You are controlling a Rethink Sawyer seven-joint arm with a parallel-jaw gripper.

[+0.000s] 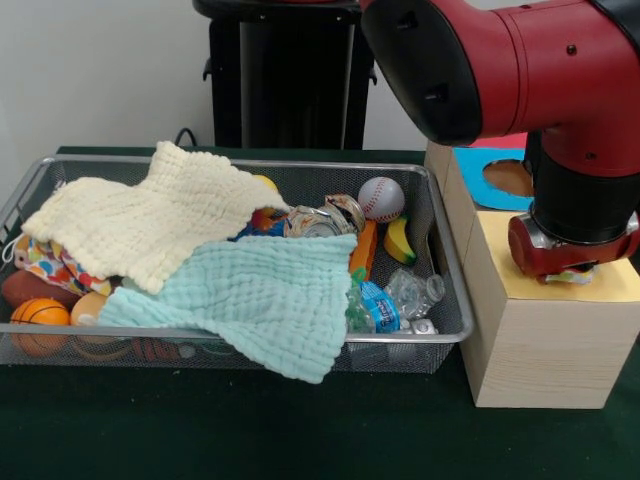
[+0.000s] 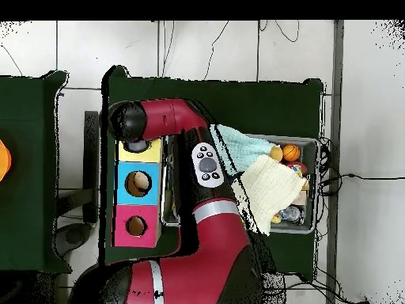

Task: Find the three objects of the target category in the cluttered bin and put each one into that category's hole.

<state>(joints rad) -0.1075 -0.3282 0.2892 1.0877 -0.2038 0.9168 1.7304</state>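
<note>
The wire mesh bin (image 1: pixel 300 166) holds a cream waffle cloth (image 1: pixel 150 225) and a mint-green waffle cloth (image 1: pixel 255 295) over a heap of toys. One dotted white fabric piece (image 1: pixel 45 262) shows at the bin's left end, partly under the cream cloth. My gripper (image 1: pixel 572 272) is down on the yellow face (image 1: pixel 615 285) of the nearest wood box, and the wrist hides it. A small pale scrap shows under the wrist; I cannot tell what it is. The yellow box's hole is hidden by the arm in both views (image 2: pixel 136 146).
The blue-faced box (image 1: pixel 478 178) with its hole (image 1: pixel 508 178) stands behind the yellow one, and the red-faced box (image 2: pixel 136 226) beyond it. A baseball (image 1: pixel 381 198), a toy banana (image 1: pixel 400 241), a basketball (image 1: pixel 40 314) and a plastic bottle (image 1: pixel 415 292) lie in the bin (image 2: pixel 315 143).
</note>
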